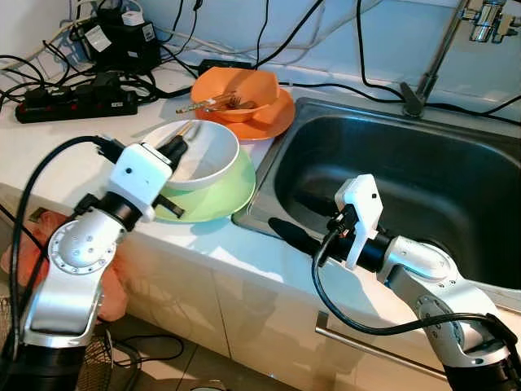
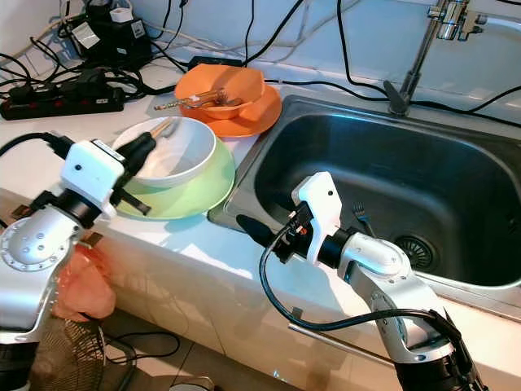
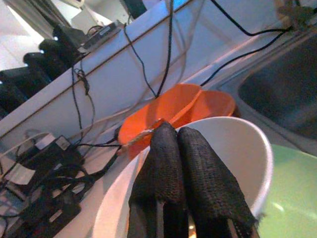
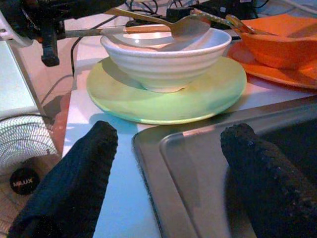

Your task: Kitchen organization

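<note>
Right gripper (image 1: pixel 286 231) rests low at the front lip of the sink (image 1: pixel 456 147), fingers spread wide apart with nothing between them; the right wrist view shows one finger over the countertop (image 1: pixel 49 142) and the other over the steel rim. It is idle in this step and sits well clear of the dishes.

Left gripper (image 1: pixel 177 147) is at the near rim of the white bowl (image 1: pixel 213 155), fingers pressed together. The right wrist view shows them pinching the handle of a spoon (image 4: pixel 190 27), whose head lies over the bowl's far rim. Whether the spoon rests on the rim or is already lifted cannot be told.

The white bowl stands directly ahead of the left gripper, on a green plate (image 1: pixel 232 195) that lies just beside the sink edge.

Beyond the bowl, further from the left gripper, an orange bowl (image 1: pixel 240 91) sits on an orange plate (image 1: pixel 277 118) with utensils (image 1: pixel 213 102) lying in it. Behind these, a power strip (image 1: pixel 73 104) and loose cables run along the wall.

Judgement: the step in hand appears to be removing the spoon from the white bowl. To do it well, keep the pinch firm on the thin handle, lift straight up before travelling so the head clears the rim without tipping the bowl, and keep the path away from the cables
</note>
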